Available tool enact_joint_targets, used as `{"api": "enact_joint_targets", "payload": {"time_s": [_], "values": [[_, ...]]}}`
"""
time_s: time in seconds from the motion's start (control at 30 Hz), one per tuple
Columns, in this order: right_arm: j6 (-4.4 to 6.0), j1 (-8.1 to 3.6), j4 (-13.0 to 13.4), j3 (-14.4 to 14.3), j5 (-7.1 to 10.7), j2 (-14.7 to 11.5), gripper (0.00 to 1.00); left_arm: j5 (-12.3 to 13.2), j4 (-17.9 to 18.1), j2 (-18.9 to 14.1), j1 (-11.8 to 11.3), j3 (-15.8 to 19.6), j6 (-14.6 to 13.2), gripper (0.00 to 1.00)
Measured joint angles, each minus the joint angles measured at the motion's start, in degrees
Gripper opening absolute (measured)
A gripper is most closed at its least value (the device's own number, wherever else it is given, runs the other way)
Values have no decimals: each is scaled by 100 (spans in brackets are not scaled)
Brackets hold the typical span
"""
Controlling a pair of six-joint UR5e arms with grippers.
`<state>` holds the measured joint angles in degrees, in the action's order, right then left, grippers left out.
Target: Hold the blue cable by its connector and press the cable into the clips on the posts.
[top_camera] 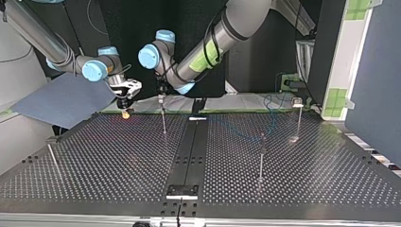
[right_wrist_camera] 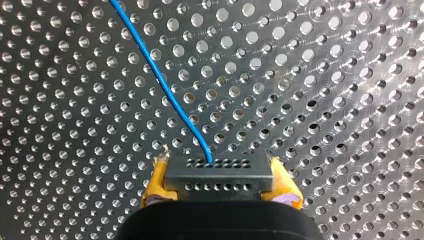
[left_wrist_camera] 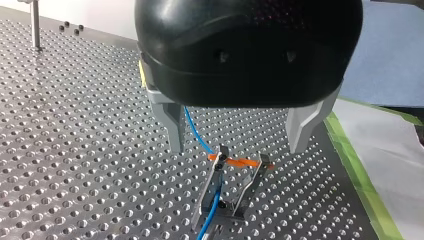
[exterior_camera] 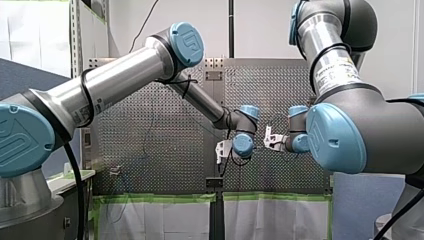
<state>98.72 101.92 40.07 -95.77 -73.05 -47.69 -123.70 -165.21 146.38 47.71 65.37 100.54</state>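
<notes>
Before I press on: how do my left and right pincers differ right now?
My left pincer, black with grey metal fingers, is open and empty, facing a metal clip; my right pincer, with yellow pads, is shut on the dark grey block connector. Both have the thin blue cable close by.

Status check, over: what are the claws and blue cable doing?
Right claw shut on connector. Left claw open above clip. Cable at the clip, seating unclear. No obstruction seen.

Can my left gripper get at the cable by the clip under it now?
Probably yes: the left gripper is open just above the clip, the blue cable runs along the clip's side there, and nothing lies between.
</notes>
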Motion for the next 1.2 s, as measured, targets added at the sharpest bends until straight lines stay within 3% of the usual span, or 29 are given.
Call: {"api": "enact_joint_targets", "payload": {"time_s": [0.9, 1.2], "values": [[8, -5, 2, 0, 0, 11, 0, -119, -41, -5, 57, 21, 18, 100], [14, -41, -2, 0, 0, 11, 0, -110, 301, -382, 45, 425, 20, 100]]}}
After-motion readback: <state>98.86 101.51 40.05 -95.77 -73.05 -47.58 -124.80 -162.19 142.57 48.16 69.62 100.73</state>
